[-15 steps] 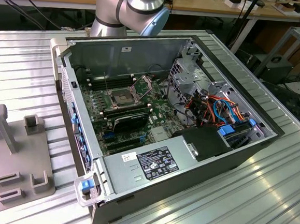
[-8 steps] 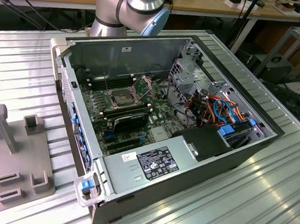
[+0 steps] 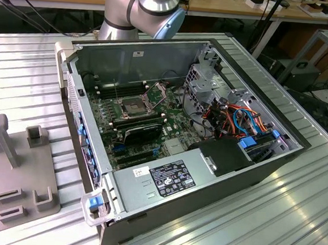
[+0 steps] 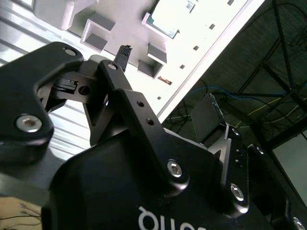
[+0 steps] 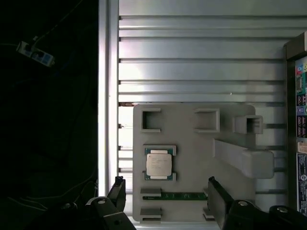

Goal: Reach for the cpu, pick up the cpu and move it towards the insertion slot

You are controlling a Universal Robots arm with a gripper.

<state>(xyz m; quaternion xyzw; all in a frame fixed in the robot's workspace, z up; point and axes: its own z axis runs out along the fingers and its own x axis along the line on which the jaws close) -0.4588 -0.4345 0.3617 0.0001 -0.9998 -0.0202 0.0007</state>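
- Ribbed silver bench [image 3: 293, 212] carries an opened computer case [image 3: 216, 178], with a grey holder block [image 3: 19, 162] beside it toward the exterior view's left.
- Inside the case, the insertion slot [image 3: 132, 104] sits on the green motherboard [image 3: 104, 123]. Its dark centre is uncovered and its hinged metal plate [image 3: 158, 91] is tilted up at the far edge.
- The robot arm [image 3: 140, 4] rises behind the case at the back of the exterior view.
- In the first wrist view the cpu [image 5: 159, 164] lies flat in a square recess of the holder block, pale face up, with a thin green border around it.
- The black fingers [image 5: 217, 199] are spread wide with nothing between them. They hang over the edge of the block, and the cpu is just beyond their tips and apart from them.
- A thin green strip [image 5: 184, 196] lies in a groove of the block, between the two fingers.
- In the second wrist view the fingertips point toward the block. A pale square with a dark rim there is probably the cpu [image 4: 164, 24], though the glare makes it hard to tell.
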